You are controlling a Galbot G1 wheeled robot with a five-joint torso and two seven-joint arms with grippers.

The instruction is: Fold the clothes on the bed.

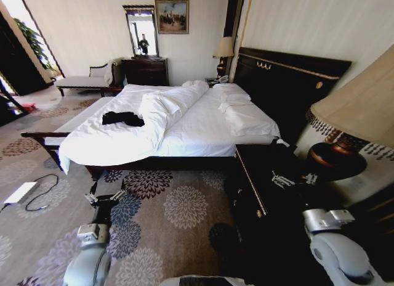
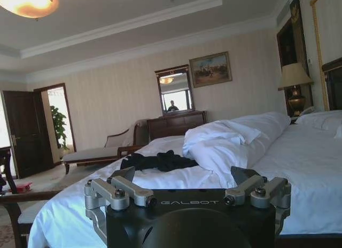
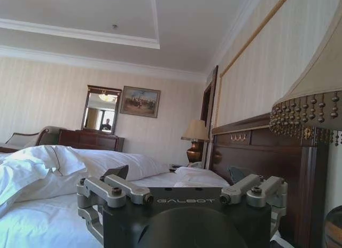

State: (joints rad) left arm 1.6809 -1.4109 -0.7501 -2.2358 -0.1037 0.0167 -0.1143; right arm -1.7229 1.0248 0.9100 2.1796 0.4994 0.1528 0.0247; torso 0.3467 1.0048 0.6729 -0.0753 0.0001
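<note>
The clothes, a black T-shirt (image 1: 123,118), lie crumpled on the near left part of the bed (image 1: 197,132), beside the bunched white duvet (image 1: 167,107). In the left wrist view the T-shirt (image 2: 159,161) is a dark heap on the white sheet (image 2: 310,162), well beyond my left gripper (image 2: 184,176), which is open and holds nothing. From the head view, that left gripper (image 1: 106,195) hangs over the carpet just short of the bed's side. My right gripper (image 1: 290,179) is over the dark nightstand, open and holding nothing, and its wrist view looks across the bed (image 3: 32,226) past the gripper (image 3: 176,174).
A dark nightstand (image 1: 255,187) with a big lamp (image 1: 345,135) stands right beside my right arm. The tall dark headboard (image 1: 289,76) and pillows (image 1: 243,116) are at the right. A chaise bench (image 1: 83,82) and a dresser with mirror (image 1: 146,69) are beyond the bed. A white device with a cable (image 1: 21,192) lies on the carpet.
</note>
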